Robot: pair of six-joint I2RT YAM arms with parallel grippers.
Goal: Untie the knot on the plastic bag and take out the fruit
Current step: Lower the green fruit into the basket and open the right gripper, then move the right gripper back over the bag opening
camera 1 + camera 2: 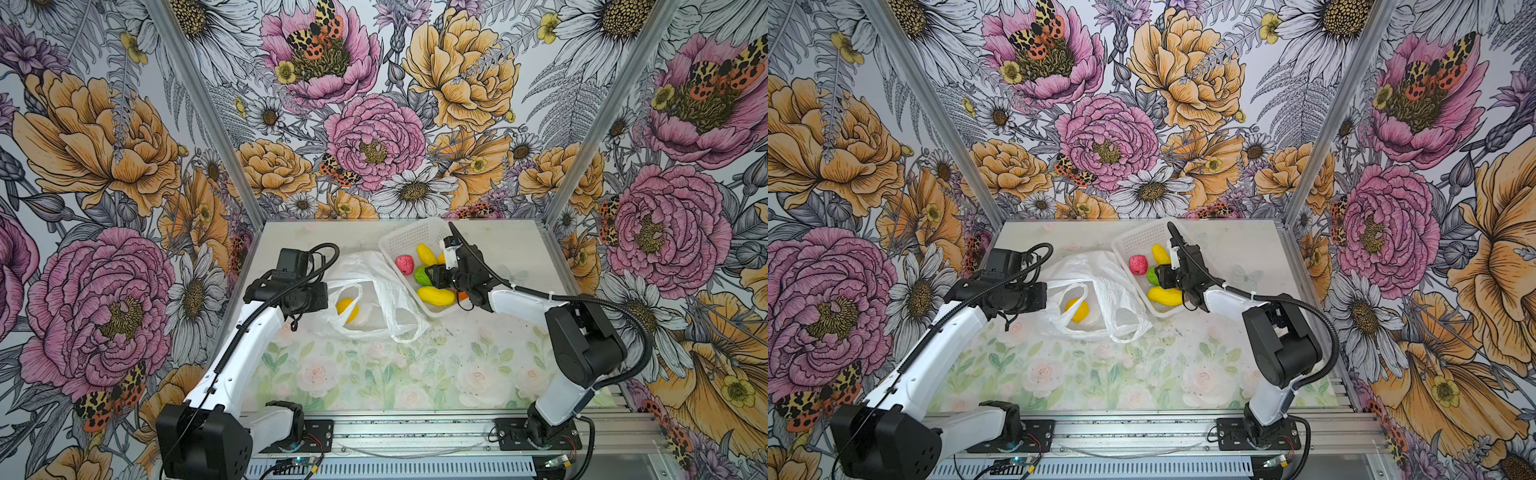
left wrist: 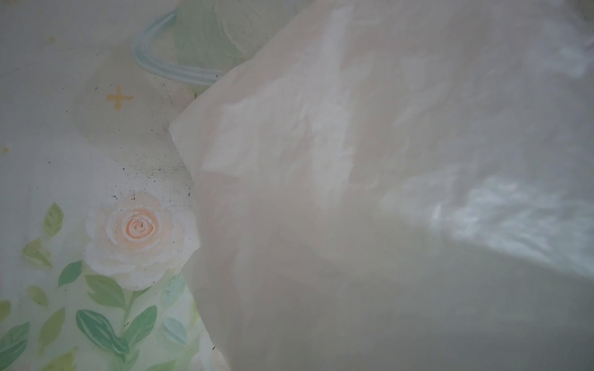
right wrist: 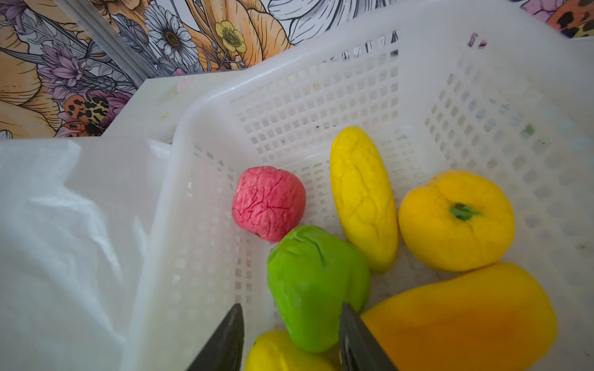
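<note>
Here, right gripper (image 3: 291, 305) hovers half-open over green fruit (image 3: 315, 279) in the basket (image 3: 196, 128); left gripper (image 1: 324, 296) shut at the plastic bag (image 1: 388, 286) edge.

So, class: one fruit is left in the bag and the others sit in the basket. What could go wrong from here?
1. The yellow fruit lies deep in the limp plastic bag; the film might snag a gripper or lift with the fruit.
2. The right gripper hangs open close over the green fruit in the basket; going lower, it may knock or grab fruit already taken out.
</note>
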